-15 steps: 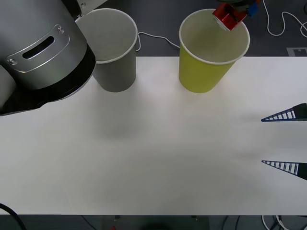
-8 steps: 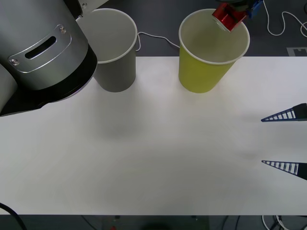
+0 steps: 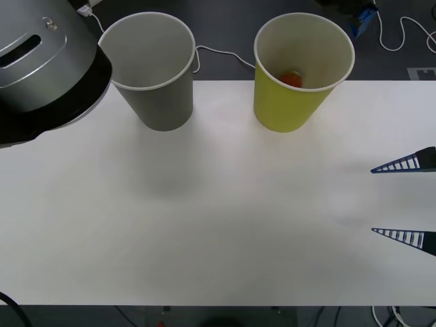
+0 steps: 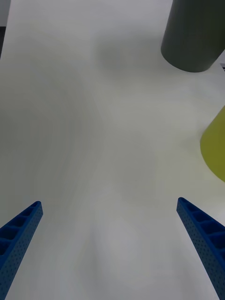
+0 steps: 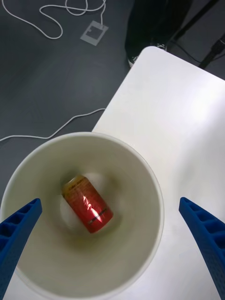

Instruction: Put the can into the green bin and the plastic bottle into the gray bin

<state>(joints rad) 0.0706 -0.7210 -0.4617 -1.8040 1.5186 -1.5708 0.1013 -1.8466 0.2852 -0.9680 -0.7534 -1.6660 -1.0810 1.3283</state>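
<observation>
The can (image 5: 87, 204) lay on its side at the bottom of the green bin (image 3: 281, 112), beside the gray bin (image 3: 160, 105) on the white table (image 3: 218, 225). My left pincer (image 5: 112, 248) hung wide open and empty above it; my right pincer (image 3: 407, 199) waited open near the table's right edge.

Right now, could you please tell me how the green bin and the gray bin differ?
The green bin is yellow-green outside; the gray bin is gray. The green bin holds the can, lying on its side at the bottom; the gray bin's visible interior looks empty. The green bin stands on the robot's right, the gray bin on its left. Both are upright, tapered, pale inside with thin white rims, on the white table.
</observation>
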